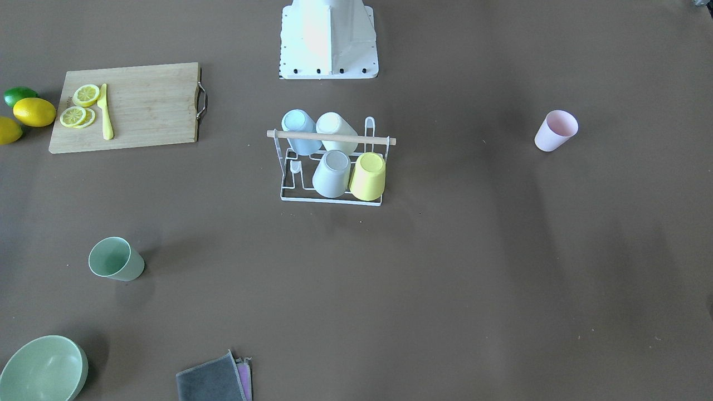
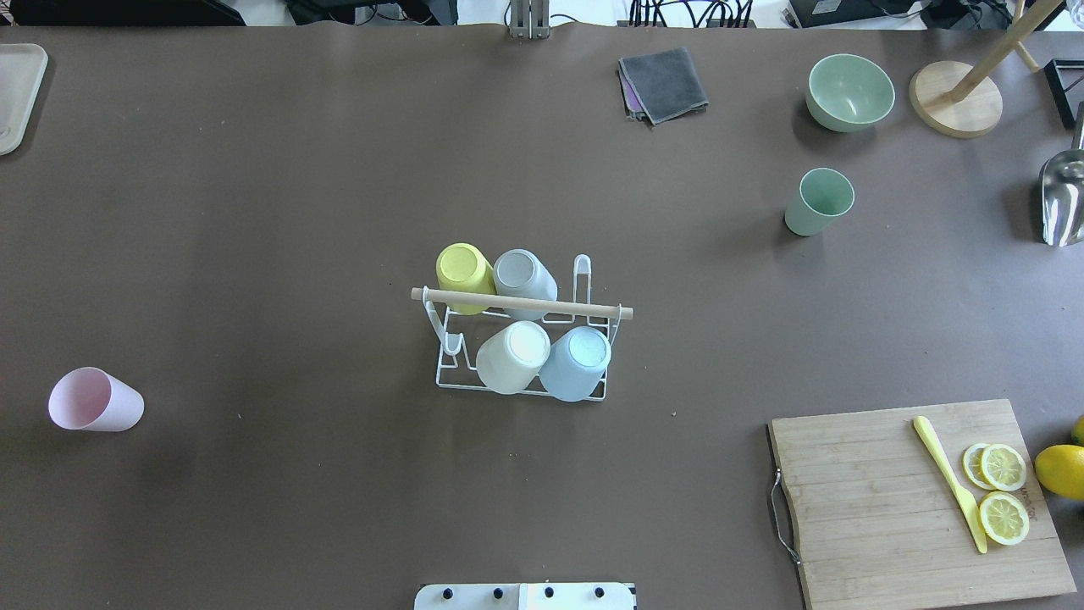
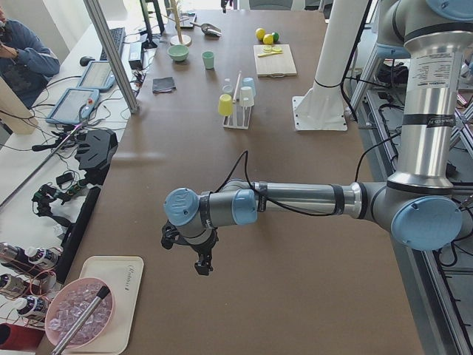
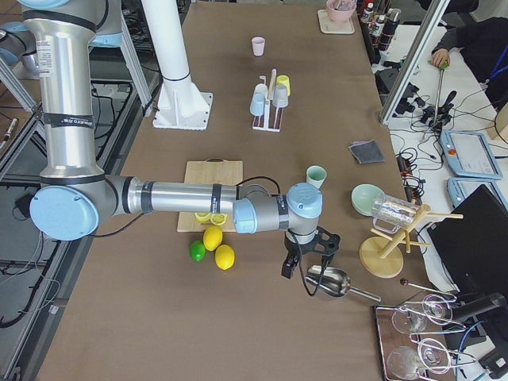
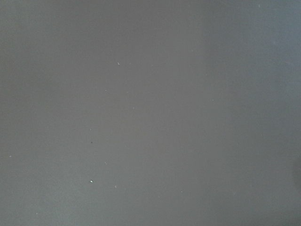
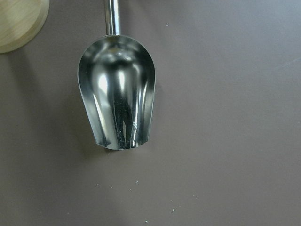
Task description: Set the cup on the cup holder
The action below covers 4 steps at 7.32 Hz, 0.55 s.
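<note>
Front view: cup holder (image 1: pixel 331 137) seen mid-table, 4 cups inverted on it. Pink cup (image 1: pixel 555 131) stood well apart on robot's L side, green cup (image 1: pixel 116 259) on R side.
Overhead: same layout seen.
Ext. left: left gripper (image 3: pixel 199 265) hung over bare table, far from holder; it was open.
Ext. right: right gripper (image 4: pixel 305 260) held above metal scoop (image 4: pixel 329 282); it was open.
R wrist: scoop seen below.
</note>
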{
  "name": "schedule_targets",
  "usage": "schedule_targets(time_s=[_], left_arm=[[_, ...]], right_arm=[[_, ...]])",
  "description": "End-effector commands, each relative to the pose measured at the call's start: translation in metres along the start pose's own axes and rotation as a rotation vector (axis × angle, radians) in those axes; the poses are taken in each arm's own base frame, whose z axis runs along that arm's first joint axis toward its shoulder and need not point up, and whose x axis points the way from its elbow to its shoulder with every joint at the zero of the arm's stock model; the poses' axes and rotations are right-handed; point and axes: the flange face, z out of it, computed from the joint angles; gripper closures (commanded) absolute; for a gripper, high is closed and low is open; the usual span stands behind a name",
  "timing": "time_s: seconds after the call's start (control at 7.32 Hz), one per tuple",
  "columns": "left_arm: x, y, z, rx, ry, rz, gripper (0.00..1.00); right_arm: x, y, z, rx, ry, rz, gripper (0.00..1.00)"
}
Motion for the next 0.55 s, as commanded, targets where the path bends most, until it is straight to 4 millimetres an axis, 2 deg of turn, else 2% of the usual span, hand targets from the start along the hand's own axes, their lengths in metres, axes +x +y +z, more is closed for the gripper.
schedule_targets(time_s=[0.0,0.41], left_arm=[[-0.0006,0.0000,0.0006,0.000,0.000,0.000,0.02],[-0.0006,0.0000,0.0006,0.000,0.000,0.000,0.02]], right_arm=[[-0.0005,0.0001,0.0002,0.001,0.003,-0.003,0.00],[-0.0086,0.0021,0.0052,-0.007,0.007,-0.011,0.00]])
